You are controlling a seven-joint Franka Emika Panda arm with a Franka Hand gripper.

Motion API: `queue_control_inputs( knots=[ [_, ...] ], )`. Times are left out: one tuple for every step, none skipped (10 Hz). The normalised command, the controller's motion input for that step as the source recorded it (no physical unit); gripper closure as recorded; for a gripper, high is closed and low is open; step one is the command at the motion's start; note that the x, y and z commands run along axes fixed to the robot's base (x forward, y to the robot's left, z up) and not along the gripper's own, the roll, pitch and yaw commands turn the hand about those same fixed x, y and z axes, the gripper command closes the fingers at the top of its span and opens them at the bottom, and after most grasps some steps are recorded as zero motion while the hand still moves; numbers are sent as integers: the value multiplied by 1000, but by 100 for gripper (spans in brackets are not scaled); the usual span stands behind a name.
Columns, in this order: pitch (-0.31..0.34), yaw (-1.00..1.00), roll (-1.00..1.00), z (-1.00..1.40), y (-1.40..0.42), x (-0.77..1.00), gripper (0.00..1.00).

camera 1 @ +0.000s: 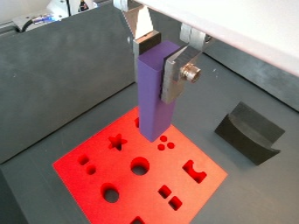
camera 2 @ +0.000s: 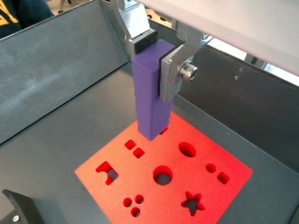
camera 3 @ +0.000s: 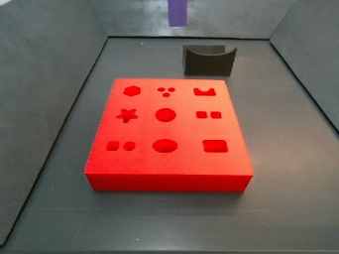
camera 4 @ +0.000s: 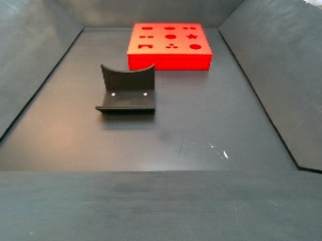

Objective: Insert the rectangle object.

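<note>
hand (camera 1: 160,54) holding bar (camera 1: 156,96) above block (camera 1: 140,171)

Dark grey floor (camera 4: 176,132), grey side walls (camera 3: 54,40).

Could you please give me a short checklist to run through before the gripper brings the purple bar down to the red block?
1. Grip: the gripper is shut on the purple bar, seen in both wrist views: ok.
2. Bar hangs roughly upright: ok.
3. Bar is clear above the red block: ok.
4. Rectangular hole is unblocked: ok.
5. Bar lined up over that hole: cannot tell.
6. Dark holder stands apart from the block: ok.
</note>
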Motion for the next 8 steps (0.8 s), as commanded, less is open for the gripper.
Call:
queue_control_inputs(
  knots=[
    [-89,0,-6,-197,-43,214,100],
    [-254,0,-31,-374,-280,474,100],
    [-290,-17,-71,-466,-289,606,100],
    [-307,0,-40,-520,-340,629,100],
    [-270,0,0,-437,-429,623,100],
    [0,6,93,-400,-640,817,100],
    [156,0,109,-483,-583,757,100],
    [153,-60,191,-643,-520,626,100]
  ],
)
